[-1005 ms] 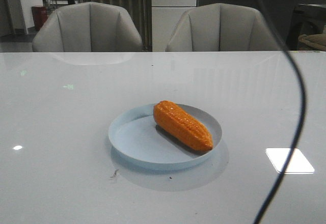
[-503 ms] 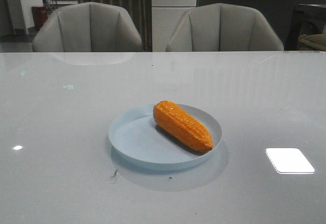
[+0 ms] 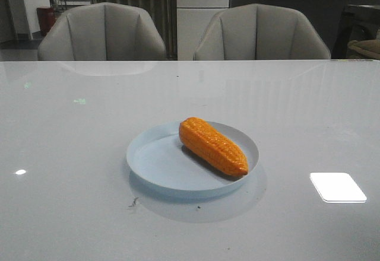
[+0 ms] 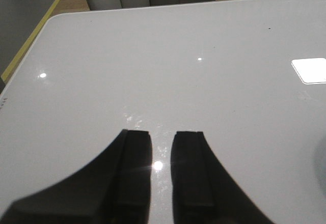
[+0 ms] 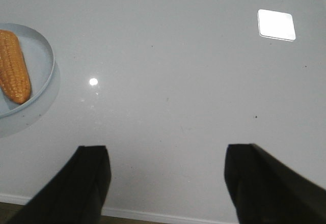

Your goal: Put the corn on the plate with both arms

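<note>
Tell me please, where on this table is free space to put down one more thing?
Bare table lies left of the plate, right of it around the bright ceiling-light reflection, and behind it toward the two chairs. Only the middle is taken: the corn lies diagonally across the plate's right half.

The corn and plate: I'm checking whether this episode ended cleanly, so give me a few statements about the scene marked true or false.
1. The corn lies on the plate. True.
2. The right gripper is clamped on the corn. False: its fingers are spread wide with nothing between them, over bare table beside the plate.
3. The corn's narrow tip points toward the chairs. False: the tip points toward the camera and to the right.
4. The left gripper holds nothing. True: a narrow, empty gap shows between its fingers.
5. No arm shows in the front view. True.
</note>
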Controlling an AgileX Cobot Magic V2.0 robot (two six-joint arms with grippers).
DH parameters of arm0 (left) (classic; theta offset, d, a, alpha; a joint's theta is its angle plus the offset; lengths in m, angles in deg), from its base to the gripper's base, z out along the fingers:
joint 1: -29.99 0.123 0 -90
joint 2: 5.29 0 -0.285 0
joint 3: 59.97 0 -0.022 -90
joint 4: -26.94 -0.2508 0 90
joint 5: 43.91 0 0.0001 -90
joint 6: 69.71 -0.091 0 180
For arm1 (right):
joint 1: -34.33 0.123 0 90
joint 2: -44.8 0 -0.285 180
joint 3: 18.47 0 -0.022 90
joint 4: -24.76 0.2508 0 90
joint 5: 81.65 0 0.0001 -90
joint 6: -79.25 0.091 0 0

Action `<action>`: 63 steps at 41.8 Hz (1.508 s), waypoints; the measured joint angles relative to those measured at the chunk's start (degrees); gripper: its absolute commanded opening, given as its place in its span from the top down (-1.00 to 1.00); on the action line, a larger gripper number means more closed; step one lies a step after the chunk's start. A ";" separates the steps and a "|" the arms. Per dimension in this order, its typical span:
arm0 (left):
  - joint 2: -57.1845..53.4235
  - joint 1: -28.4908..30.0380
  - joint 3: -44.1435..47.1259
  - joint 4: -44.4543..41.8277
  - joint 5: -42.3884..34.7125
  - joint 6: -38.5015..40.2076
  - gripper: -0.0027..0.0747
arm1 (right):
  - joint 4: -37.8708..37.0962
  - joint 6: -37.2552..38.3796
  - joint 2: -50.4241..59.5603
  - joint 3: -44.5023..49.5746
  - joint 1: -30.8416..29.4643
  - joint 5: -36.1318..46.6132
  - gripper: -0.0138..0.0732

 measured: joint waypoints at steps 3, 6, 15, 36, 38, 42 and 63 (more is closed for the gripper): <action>0.00 0.00 0.00 0.00 0.00 0.00 0.41 | 0.00 0.00 0.00 0.00 0.00 0.00 -0.63; 0.00 0.00 0.00 0.00 0.00 0.00 0.41 | 0.00 0.00 0.00 0.00 0.00 0.00 -0.63; 0.00 0.00 0.00 0.00 0.00 0.00 0.41 | 0.00 0.00 0.00 0.00 0.00 0.10 -0.63; 0.00 0.00 0.10 0.00 0.00 0.00 0.41 | 0.00 0.00 0.00 0.00 0.00 0.10 -0.63; -0.71 0.00 0.13 0.00 0.00 0.00 0.41 | 0.00 0.00 0.00 0.00 0.00 0.10 -0.63; -3.64 0.00 1.07 -0.51 0.23 0.00 0.41 | 0.00 0.00 0.00 0.00 0.00 0.10 -0.63; -32.56 -1.32 17.98 -4.18 -6.61 7.03 0.69 | 0.00 0.00 0.00 0.00 0.00 0.10 -0.63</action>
